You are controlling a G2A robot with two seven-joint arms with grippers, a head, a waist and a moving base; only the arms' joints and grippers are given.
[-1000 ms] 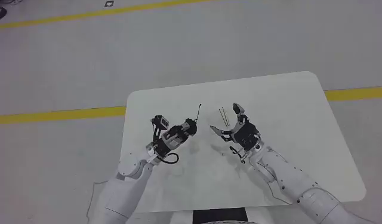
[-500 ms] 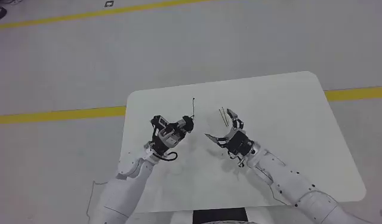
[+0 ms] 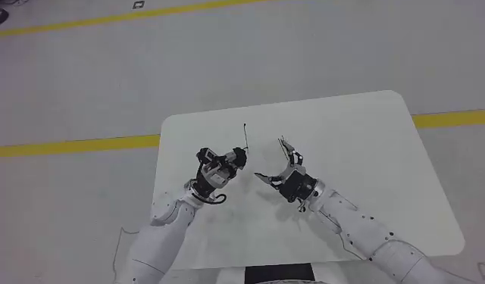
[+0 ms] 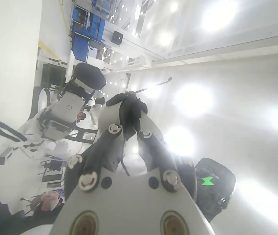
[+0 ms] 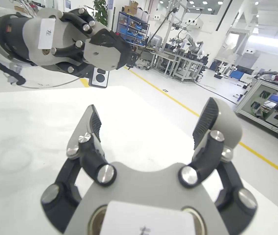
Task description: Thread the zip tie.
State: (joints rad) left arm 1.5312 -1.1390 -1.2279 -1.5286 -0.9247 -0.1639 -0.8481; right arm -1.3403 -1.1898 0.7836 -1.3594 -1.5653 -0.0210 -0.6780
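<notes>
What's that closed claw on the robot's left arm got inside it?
A thin black zip tie sticks out of the left gripper; the pinched stretch is hidden inside the grip.

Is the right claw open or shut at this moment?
Open. The right claw has its ribbed fingers spread wide apart, with nothing held between them.

Overhead, close wrist cameras; shared table (image 3: 364, 132)

Under the right gripper (image 5: 151, 106), white rounded-corner tabletop (image 5: 31, 113); beyond it, grey polished floor (image 5: 183, 91) with yellow painted line (image 5: 168, 95), blue storage shelves (image 5: 131, 29), metal-frame workbenches (image 5: 175, 64) farther off.
</notes>
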